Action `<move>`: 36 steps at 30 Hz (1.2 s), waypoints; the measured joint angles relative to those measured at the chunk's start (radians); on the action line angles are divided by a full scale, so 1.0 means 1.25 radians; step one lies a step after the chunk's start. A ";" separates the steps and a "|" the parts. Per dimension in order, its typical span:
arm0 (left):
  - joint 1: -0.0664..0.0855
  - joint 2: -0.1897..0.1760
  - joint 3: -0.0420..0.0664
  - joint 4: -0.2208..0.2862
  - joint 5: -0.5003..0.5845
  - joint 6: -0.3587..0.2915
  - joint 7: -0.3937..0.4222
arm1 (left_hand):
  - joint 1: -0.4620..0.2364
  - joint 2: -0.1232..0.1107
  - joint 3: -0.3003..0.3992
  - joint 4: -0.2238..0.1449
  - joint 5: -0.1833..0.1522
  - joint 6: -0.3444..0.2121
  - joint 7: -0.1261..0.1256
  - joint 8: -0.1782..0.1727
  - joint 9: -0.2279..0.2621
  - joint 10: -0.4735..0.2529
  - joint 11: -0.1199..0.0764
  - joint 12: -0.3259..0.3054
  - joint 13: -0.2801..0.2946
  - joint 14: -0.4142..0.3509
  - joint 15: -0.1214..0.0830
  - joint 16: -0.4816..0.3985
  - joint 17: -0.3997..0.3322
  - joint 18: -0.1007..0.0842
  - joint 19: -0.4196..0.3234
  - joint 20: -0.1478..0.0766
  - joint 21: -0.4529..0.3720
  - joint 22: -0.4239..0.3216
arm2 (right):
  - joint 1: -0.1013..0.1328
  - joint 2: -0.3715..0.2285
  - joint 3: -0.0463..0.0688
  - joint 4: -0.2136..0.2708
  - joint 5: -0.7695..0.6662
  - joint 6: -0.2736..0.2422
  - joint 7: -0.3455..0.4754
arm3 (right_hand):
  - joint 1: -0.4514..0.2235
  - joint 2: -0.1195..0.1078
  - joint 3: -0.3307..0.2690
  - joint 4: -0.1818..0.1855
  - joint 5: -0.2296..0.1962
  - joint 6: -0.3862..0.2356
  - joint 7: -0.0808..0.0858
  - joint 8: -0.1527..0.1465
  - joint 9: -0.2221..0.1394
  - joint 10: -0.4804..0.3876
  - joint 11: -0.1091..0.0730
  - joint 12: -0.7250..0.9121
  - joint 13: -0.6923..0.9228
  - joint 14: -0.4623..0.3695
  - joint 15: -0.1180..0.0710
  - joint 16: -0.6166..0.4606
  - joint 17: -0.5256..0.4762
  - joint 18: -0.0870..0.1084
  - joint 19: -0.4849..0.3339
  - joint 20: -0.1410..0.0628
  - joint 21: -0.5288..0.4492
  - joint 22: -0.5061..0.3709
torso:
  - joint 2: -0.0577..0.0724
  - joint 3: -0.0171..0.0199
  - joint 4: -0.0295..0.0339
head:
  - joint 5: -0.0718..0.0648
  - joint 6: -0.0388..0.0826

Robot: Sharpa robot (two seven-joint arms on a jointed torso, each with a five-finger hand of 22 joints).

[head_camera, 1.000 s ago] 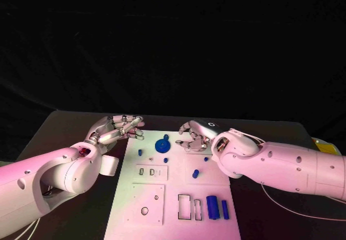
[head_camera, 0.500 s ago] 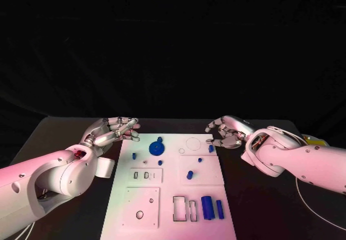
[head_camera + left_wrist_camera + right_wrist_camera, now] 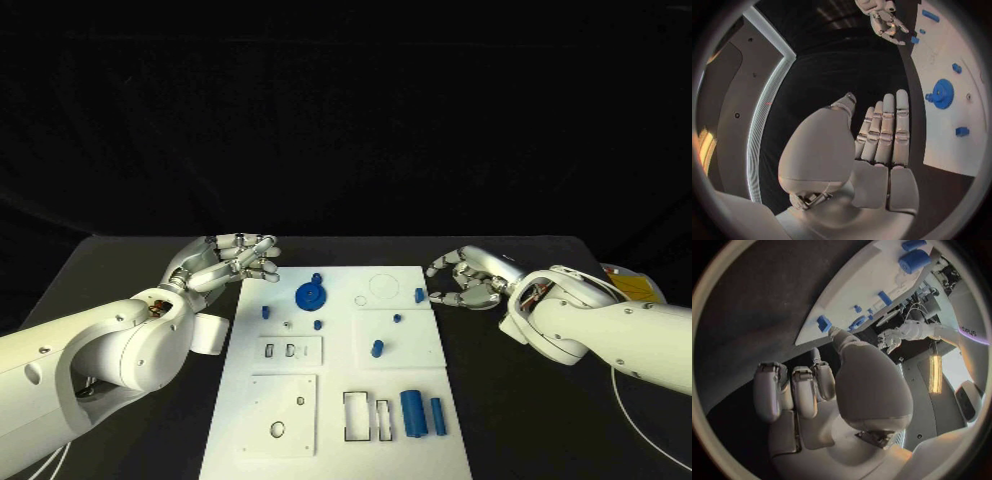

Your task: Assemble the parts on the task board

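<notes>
Several blue parts (image 3: 421, 413) lie loose on the task board (image 3: 346, 455), so you've most assembly left (left hand (image 3: 231, 259) and right hand (image 3: 469, 281) both released, holding nothing).

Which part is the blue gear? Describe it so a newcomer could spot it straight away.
Start from the white task board in the middle of the black table and look at its far end, between the two hands. The blue gear lies there on the left hand's side. It is the widest blue piece and the one round, disc-shaped one; its neighbours are small pegs and blocks.
</notes>
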 measured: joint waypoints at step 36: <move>-0.001 0.001 0.000 -0.003 0.000 0.001 -0.001 | 0.000 0.000 0.000 0.000 0.000 0.000 0.000 0.000 0.000 0.000 0.000 0.000 0.000 -0.003 -0.003 0.000 0.000 0.000 -0.003 0.003 0.000 0.000 | -0.024 0.065 0.000 -0.050 0.003 0.002 0.005 | 0.025 0.047 0.062 -0.013 0.000 0.062 -0.002 0.009 0.002 0.024 0.000 0.027 0.000 -0.003 0.003 0.000 0.000 0.000 0.009 0.009 0.006 0.000 | 0.000 -0.0024 -0.0005 | 0.012 -0.008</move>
